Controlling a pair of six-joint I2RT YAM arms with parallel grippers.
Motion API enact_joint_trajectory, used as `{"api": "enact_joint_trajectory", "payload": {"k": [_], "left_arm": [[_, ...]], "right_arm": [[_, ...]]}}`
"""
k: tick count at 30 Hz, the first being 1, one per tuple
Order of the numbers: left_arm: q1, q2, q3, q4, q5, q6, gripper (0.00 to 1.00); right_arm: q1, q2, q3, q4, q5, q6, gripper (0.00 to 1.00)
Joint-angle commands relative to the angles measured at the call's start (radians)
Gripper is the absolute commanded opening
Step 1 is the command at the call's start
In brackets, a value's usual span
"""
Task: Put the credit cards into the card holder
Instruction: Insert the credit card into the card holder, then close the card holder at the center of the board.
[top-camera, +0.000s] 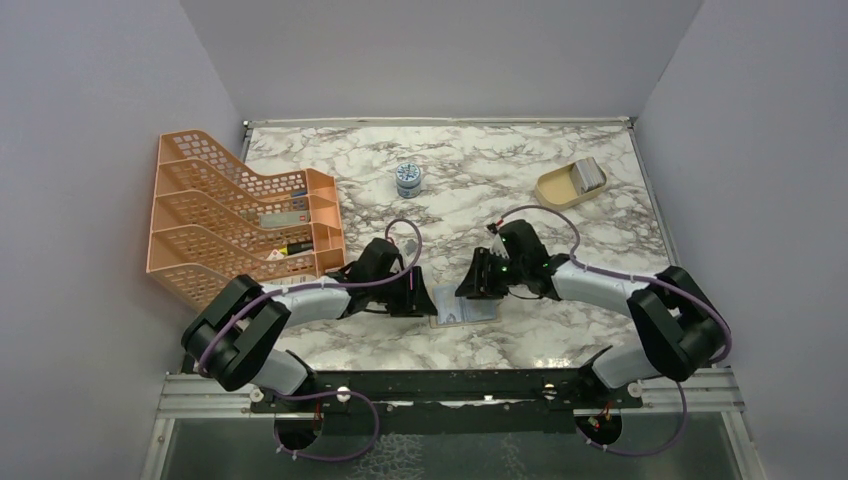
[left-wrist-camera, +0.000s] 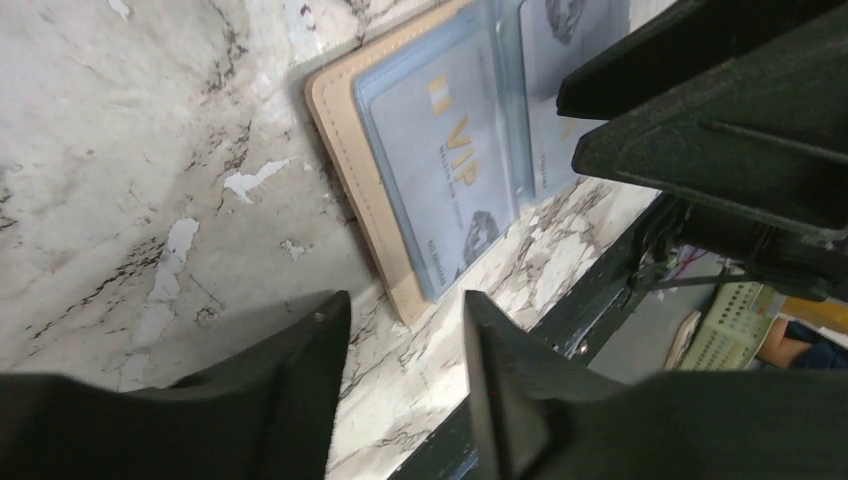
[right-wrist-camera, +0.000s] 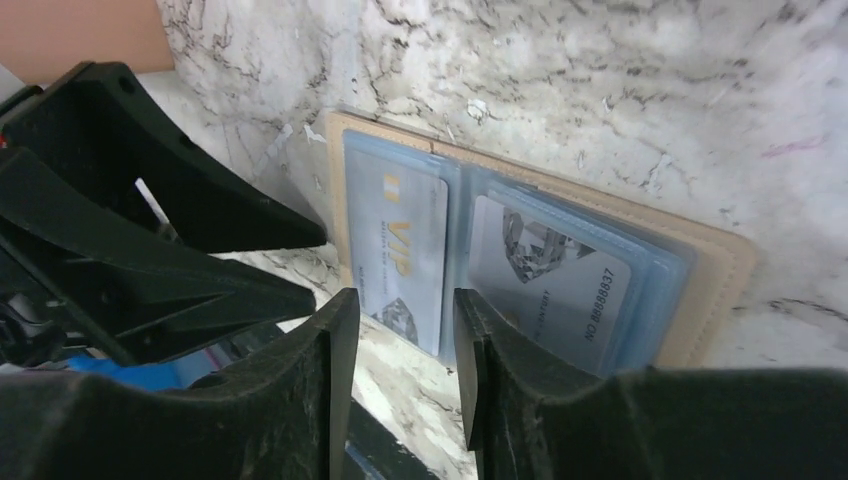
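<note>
- Left claw (left-wrist-camera: 403, 305): its two black fingers (left-wrist-camera: 300, 400) are spread a little, with a clear gap and nothing between them. Through the gap its wrist camera sees bare marble and the near corner of the card holder (right-wrist-camera: 720, 265).
- Right claw (right-wrist-camera: 403, 298): it is likewise parted by a narrow gap and grips nothing. Its tips sit over the near edge of the holder's left pocket; I cannot tell whether they touch it.
- From above, the two claws face each other over the holder, the left one at its left end and the right one with its tips over the middle. They are close together but apart.
- The card holder lies opened flat on the counter (top-camera: 480, 200), close to the front edge between the two arms. Its tan cover shows as a border around the pale blue pockets.
- A VIP card (right-wrist-camera: 400, 245) with gold lettering sits inside the left pocket.
- A second card (right-wrist-camera: 550, 285), with a diamond picture and a printed number, sits inside the right pocket.
- Far off at the back right, a beige dish (top-camera: 555, 190) holds a small stack of pale cards (top-camera: 590, 175).
- A small round tin (top-camera: 408, 178) stands at the middle back.
- An orange file rack (top-camera: 230, 215) fills the left side.
</note>
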Motion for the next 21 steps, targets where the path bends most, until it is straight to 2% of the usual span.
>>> {"api": "enact_joint_trajectory", "payload": {"k": [1, 7, 14, 21], "left_arm": [[-0.004, -0.035, 0.054, -0.058, -0.069, 0.035, 0.55], [-0.001, -0.033, 0.085, -0.099, -0.111, 0.059, 0.69], [0.019, -0.017, 0.082, -0.085, -0.118, 0.057, 0.73], [0.027, 0.004, 0.086, -0.07, -0.112, 0.055, 0.77]], "right_arm": [[0.007, -0.071, 0.059, -0.166, 0.108, -0.099, 0.44], [0.006, -0.121, 0.089, -0.286, 0.264, -0.127, 0.53], [0.004, -0.108, 0.108, -0.347, 0.362, -0.122, 0.58], [0.004, -0.106, 0.076, -0.318, 0.373, -0.129, 0.61]]}}
